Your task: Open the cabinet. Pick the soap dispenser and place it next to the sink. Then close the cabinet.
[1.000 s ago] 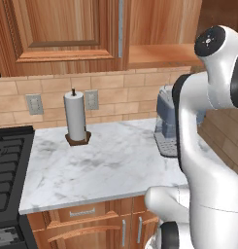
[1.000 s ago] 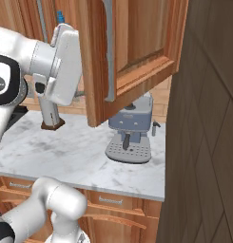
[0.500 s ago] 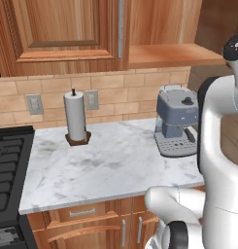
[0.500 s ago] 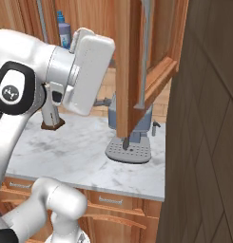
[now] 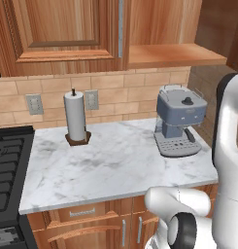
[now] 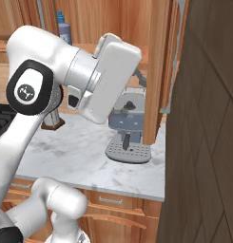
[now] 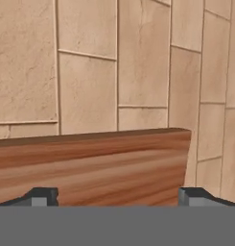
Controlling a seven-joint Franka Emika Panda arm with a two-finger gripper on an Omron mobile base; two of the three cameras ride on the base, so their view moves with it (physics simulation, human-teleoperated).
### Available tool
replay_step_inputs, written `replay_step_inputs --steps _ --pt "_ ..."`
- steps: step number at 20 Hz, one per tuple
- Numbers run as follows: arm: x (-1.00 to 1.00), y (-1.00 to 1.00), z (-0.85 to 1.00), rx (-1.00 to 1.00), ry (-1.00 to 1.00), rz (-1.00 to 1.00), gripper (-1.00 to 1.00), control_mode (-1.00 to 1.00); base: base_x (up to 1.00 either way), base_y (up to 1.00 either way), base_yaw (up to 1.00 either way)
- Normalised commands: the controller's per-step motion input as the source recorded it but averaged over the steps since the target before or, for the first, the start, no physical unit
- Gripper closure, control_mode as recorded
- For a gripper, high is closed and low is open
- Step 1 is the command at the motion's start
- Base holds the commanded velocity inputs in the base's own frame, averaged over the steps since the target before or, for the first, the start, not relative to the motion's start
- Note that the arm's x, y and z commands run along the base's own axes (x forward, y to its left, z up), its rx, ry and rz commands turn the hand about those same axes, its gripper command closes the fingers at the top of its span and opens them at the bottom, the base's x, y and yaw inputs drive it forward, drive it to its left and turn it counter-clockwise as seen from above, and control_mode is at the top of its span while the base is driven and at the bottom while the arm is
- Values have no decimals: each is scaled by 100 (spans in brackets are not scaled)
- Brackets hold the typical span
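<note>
The cabinet (image 5: 67,29) hangs over the counter, its left door shut and its right half open above the bare shelf floor (image 5: 174,53). In the right base view the open right door (image 6: 158,71) stands edge-on. The soap dispenser (image 6: 64,32), lavender with a blue pump, stands upright inside the cabinet at the back left. My hand (image 6: 108,78) is up beside that open door. My gripper (image 7: 117,198) is open, its fingertips (image 7: 40,196) spread wide before a reddish wood slab (image 7: 90,163) in front of the tile wall. I cannot tell if they touch it.
A white paper towel roll (image 5: 75,116) stands at the back left of the marble counter (image 5: 106,170). A grey-blue coffee machine (image 5: 178,126) stands at the right, under the open cabinet half. A black stove (image 5: 8,160) borders the counter's left. A shaded tile wall closes off the right.
The cabinet's right door has swung from partly open to wide open. My arm has moved right with it, uncovering the coffee machine in the left base view. The jaws stayed wide.
</note>
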Motion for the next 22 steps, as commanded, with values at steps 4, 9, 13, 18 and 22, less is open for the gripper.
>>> replay_step_inputs --steps 4,9,13,18,22 --pt "0 -3 -25 8 -10 -13 -100 -100 0 0 0" --pt "0 0 -21 7 -16 -8 -100 -100 0 0 0" --pt "-3 9 -14 4 -17 -4 -100 -100 0 0 0" --pt "-6 36 -6 3 -9 0 -100 -100 0 0 0" --pt "-2 53 0 0 -4 0 -100 -100 0 0 0"
